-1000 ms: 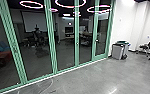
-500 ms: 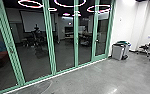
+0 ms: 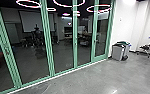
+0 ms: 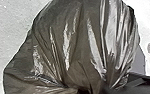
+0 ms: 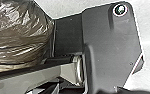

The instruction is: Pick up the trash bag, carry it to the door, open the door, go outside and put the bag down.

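Left wrist — angled down close to the trash bag [image 4: 76,45], left gripper state cannot be told | Trash bag — dark, creased, against pale floor [image 4: 11,25], cut off in both wrist views | Right wrist — faces bag and adjacent plate [image 5: 111,50], right gripper state cannot be told

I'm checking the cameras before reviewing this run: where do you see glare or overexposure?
Head view: glowing pinkish-white ring lights against dark glass, a bright glint on the smooth grey floor; left wrist view: white streaks on the shiny dark plastic trash bag; right wrist view: glints on its creases; both wrist views: floor washed nearly white.
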